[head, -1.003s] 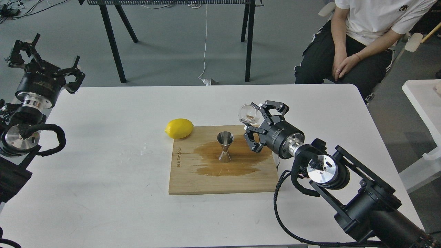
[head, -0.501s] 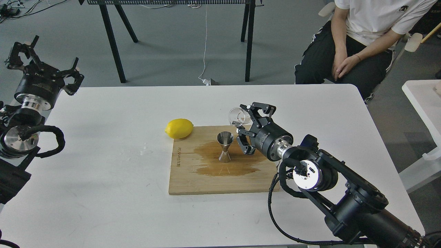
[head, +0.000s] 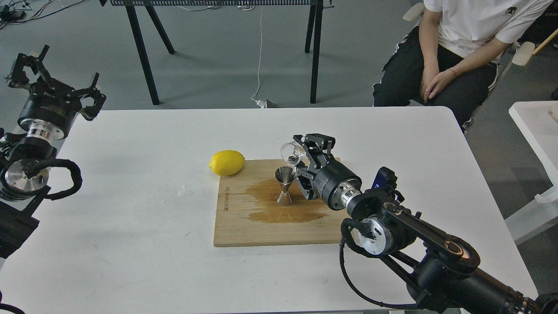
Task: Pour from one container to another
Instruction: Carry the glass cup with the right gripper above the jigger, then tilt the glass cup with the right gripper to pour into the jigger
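A clear round cup (head: 291, 153) is held tipped on its side by my right gripper (head: 304, 162), which is shut on it. The cup's mouth points left and hangs just above and right of the steel jigger (head: 285, 186). The jigger stands upright on a wooden board (head: 244, 226), in the middle of a brown wet stain (head: 301, 209). My left gripper (head: 54, 78) is raised off the table's far left corner with its fingers spread open and nothing between them.
A yellow lemon (head: 226, 162) lies at the board's back left corner. A small wet spot (head: 185, 191) marks the white table (head: 130, 244) left of the board. A seated person (head: 453, 48) is behind the table's far right.
My right gripper has carried the cup leftward and slightly down, from right of the jigger to just over its rim, tipping it further. The left arm has barely moved.
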Controlling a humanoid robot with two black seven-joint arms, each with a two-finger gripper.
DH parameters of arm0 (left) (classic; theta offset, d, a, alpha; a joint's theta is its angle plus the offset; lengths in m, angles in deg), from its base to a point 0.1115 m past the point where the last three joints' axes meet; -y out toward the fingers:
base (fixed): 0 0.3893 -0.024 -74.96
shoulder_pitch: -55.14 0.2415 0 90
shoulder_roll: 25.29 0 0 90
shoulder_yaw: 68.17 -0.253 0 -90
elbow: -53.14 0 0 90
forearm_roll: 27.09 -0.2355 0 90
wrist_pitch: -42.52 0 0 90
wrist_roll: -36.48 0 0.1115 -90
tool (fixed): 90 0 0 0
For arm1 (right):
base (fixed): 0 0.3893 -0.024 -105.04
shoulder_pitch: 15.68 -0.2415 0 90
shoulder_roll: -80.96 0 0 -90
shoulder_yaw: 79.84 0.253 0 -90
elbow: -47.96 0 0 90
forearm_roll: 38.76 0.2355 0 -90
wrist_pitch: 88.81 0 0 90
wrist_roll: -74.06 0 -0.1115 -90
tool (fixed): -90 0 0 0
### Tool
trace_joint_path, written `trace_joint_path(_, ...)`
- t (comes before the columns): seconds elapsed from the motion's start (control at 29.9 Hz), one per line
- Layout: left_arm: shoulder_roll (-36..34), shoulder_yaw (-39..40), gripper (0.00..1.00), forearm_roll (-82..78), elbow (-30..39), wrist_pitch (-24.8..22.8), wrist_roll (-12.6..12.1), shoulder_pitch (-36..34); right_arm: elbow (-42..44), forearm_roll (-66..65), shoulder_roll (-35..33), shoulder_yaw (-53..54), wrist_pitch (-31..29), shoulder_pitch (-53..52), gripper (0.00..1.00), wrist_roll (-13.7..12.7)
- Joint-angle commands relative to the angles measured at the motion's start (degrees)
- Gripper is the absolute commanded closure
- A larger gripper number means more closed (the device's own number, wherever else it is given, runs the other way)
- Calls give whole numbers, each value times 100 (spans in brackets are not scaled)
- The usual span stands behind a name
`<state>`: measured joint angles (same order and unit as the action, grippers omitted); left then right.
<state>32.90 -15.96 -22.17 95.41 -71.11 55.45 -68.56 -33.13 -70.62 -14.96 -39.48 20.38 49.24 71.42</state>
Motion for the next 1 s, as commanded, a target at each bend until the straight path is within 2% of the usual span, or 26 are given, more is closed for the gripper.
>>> trace_joint_path(0.0, -1, 0, 0, 0, 0, 8, 2, 13, -4, -224, -24, -19, 24, -23, 82, 9)
trace_joint_path(0.37, -1, 0, 0, 0, 0, 8, 2, 13, 14, -839, -50, -150, 41, -120, 82, 18)
trace_joint_path(0.53, -1, 0, 0, 0, 0, 8, 2, 13, 137, -1059, -94, -361, 77, -146, 82, 123)
trace_joint_path(0.77, 8, 0, 0, 9, -35, -1, 10, 13, 268, -1445, -85, -528, 120, -181, 82, 141)
trace_joint_path(0.97, 8, 0, 0, 9, -35, -1, 10, 22, 409, -1675, -76, -687, 164, -181, 82, 290)
